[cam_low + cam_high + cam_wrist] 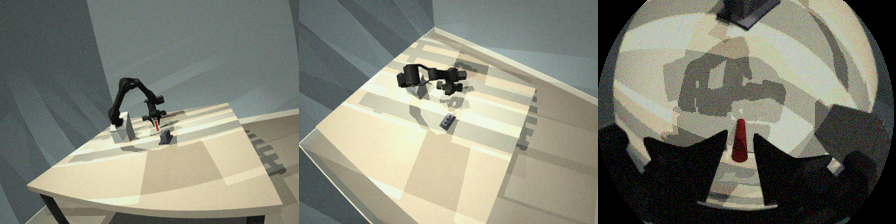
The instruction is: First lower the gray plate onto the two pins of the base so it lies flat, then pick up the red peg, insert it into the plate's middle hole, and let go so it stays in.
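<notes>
The red peg [449, 95] [156, 126] [740, 142] stands upright between the fingers. My gripper [156, 125] [741, 135] points down around its upper part. The fingers are partly closed, with a narrow gap on each side of the peg in the wrist view, so they are still open. The dark base [446, 129] [170, 140] [749, 23] sits on the table a short way from the peg. The gray plate [446, 119] appears to lie flat on top of the base, with three dark holes in a row. The pins cannot be made out.
The pale table [381, 149] [99, 174] carries everything. The arm's gray pedestal [121, 136] [848, 135] stands to one side of the gripper. Strong shadow bands cross the table top.
</notes>
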### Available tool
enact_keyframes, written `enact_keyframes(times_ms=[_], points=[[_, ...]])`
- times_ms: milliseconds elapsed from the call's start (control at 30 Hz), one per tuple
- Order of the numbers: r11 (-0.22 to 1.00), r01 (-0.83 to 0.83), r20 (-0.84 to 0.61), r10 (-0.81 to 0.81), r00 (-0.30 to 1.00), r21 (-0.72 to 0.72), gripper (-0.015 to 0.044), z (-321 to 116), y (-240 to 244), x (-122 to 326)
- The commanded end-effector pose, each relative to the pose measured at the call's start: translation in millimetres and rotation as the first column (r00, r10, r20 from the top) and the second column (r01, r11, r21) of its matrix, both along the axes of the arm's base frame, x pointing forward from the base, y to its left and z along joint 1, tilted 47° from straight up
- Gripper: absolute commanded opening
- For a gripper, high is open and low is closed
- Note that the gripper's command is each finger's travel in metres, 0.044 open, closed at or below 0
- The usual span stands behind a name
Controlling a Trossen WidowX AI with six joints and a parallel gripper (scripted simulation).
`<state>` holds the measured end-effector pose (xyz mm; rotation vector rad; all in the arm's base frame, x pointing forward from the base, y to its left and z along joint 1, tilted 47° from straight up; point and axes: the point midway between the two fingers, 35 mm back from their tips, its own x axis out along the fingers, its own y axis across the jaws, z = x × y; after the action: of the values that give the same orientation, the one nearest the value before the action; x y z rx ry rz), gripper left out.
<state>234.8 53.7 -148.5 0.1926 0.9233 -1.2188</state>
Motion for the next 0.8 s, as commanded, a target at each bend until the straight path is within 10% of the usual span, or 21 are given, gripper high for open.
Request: enact_keyframes(times_ms=[0, 767], points=[[1.0, -0.004, -0.001, 0.004, 1.0, -0.002, 0.0046, 0, -1, 0], [1.0, -0.005, -0.001, 0.005, 1.0, 0.004, 0.0, 21, 26, 3]])
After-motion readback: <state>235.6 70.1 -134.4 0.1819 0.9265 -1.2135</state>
